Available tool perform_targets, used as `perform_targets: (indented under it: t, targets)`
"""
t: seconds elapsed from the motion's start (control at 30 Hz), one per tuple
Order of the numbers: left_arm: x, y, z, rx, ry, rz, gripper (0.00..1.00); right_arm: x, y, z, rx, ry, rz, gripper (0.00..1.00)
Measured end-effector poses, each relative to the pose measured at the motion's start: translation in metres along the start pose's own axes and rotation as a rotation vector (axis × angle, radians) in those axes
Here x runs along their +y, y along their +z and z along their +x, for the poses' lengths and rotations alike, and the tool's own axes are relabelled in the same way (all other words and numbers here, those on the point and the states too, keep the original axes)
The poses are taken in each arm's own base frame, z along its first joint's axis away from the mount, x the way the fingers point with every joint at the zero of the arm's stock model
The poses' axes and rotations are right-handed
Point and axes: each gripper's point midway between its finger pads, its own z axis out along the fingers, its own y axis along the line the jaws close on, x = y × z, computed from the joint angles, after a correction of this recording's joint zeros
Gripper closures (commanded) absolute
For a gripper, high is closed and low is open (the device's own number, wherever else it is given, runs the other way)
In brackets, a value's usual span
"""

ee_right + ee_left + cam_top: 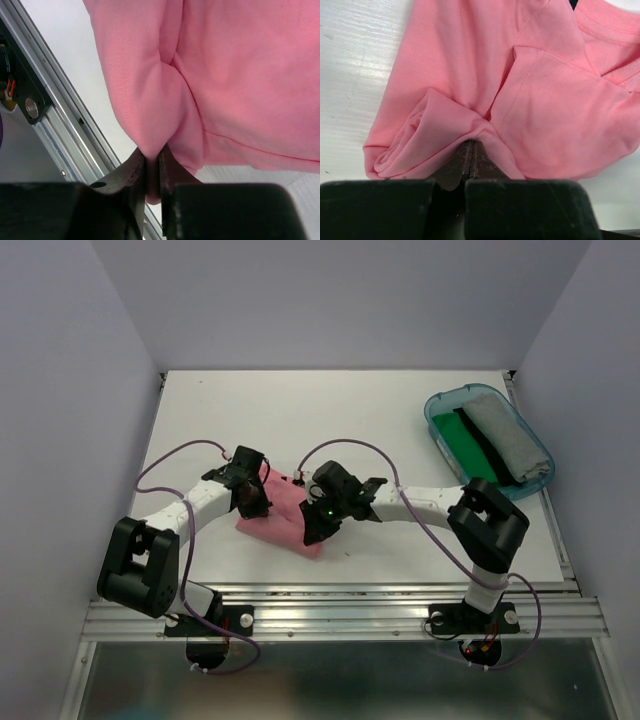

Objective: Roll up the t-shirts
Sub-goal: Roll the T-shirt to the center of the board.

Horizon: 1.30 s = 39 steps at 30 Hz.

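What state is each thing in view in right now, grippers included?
pink t-shirt: crumpled, partly folded, gripped at two spots.
left gripper: shut on the pink t-shirt.
right gripper: shut on the pink t-shirt.
teal tub: open-topped, holding three cloths.
green cloth: bundled, inside the tub.
grey cloth: bundled, inside the tub.

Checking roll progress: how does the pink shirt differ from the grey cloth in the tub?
The pink shirt lies on the table, pinched by left gripper and right gripper; grey cloth sits in the teal tub, untouched. The pink shirt is loosely bunched; grey cloth is a neat bundle. Both are plain fabric.
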Motion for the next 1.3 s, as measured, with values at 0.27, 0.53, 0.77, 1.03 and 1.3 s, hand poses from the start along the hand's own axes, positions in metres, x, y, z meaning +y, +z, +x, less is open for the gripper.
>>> perform_targets:
  t: [0.27,0.53,0.77,1.03,1.3]
  targets:
    - [0.003,0.0,-0.002,-0.006,0.005,-0.01,1.0,0.012,-0.004,0.002,0.024,0.024,-0.087,0.99]
    - [0.006,0.001,-0.004,-0.011,0.001,-0.017,1.0,-0.009,-0.015,-0.006,0.027,0.109,-0.155,0.95]
    - [0.007,0.001,-0.006,-0.013,-0.001,-0.019,1.0,-0.023,-0.008,0.001,0.052,0.127,-0.142,0.69]
    - [0.008,0.001,-0.006,-0.015,0.0,-0.021,1.0,-0.034,-0.024,0.0,0.025,0.13,-0.02,0.33]
    - [0.008,0.001,-0.006,-0.016,0.0,-0.023,1.0,-0.01,-0.075,-0.038,-0.151,0.056,0.058,0.92]
